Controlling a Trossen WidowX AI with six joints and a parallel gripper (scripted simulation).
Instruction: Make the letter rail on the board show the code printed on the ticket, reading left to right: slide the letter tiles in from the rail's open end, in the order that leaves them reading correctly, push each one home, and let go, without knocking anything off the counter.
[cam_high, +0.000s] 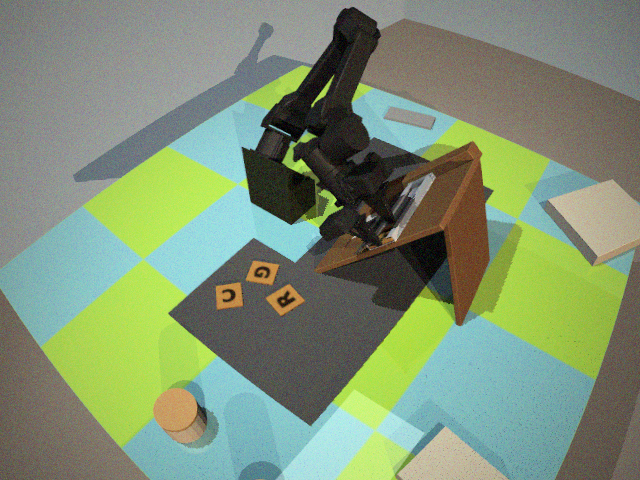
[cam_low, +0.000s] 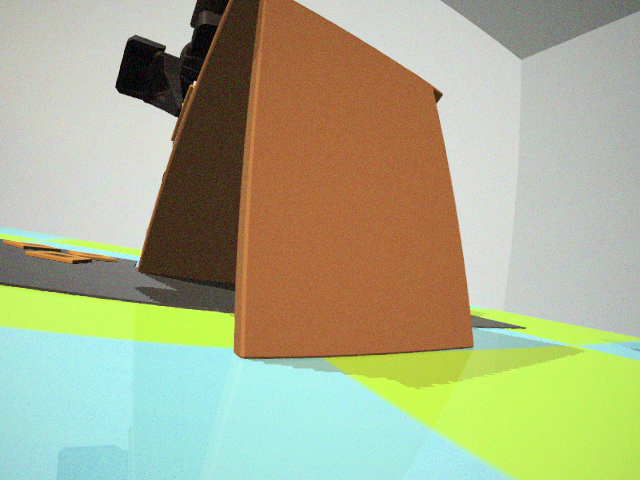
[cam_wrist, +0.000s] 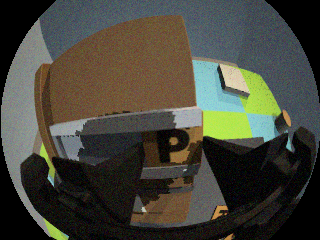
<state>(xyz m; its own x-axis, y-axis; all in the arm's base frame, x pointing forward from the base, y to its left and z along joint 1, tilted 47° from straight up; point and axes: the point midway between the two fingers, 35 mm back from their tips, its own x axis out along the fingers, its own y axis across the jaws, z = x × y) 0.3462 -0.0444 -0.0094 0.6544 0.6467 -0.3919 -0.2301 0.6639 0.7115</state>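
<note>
The tilted brown board (cam_high: 445, 193) (cam_low: 356, 180) (cam_wrist: 125, 70) carries the pale letter rail (cam_high: 412, 206) (cam_wrist: 187, 117). My gripper (cam_high: 383, 229) (cam_wrist: 173, 144) is shut on the P tile (cam_wrist: 195, 146). The P tile lies between the rail's upper and lower lips at the open right end in the wrist view, its right edge about level with the rail's end. No other tile shows in the rail; the left finger hides part of it. The C tile (cam_high: 227, 296), G tile (cam_high: 262, 272) and R tile (cam_high: 285, 299) lie apart on the dark mat (cam_high: 289, 356). No readable ticket shows.
A dark upright panel (cam_high: 279, 191) stands left of the gripper. An orange-topped cylinder (cam_high: 176, 410) (cam_wrist: 283, 121) stands near the front left. Pale blocks lie at the right (cam_high: 594, 219) and front right (cam_high: 449, 459). A flat grey slab (cam_high: 409, 117) lies at the back.
</note>
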